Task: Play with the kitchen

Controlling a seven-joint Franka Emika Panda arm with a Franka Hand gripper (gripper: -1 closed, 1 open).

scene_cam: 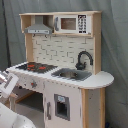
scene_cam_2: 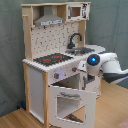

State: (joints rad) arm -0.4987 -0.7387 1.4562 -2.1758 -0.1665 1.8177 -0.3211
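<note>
Already the kitchen (scene_cam_2: 55, 65) stands in the middle of both exterior views w/ its oven door (scene_cam_2: 69, 102) swung open to the side. Arm (scene_cam_2: 107, 65) reaches in beside the oven; claw is hidden, so cannot tell its state. Stovetop (scene_cam: 35, 66), sink (scene_cam: 72, 74) look untouched.

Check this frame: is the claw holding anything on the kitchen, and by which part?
Cannot be told. The arm reaches in beside the kitchen, above its open oven door, but the claw is hidden.
</note>
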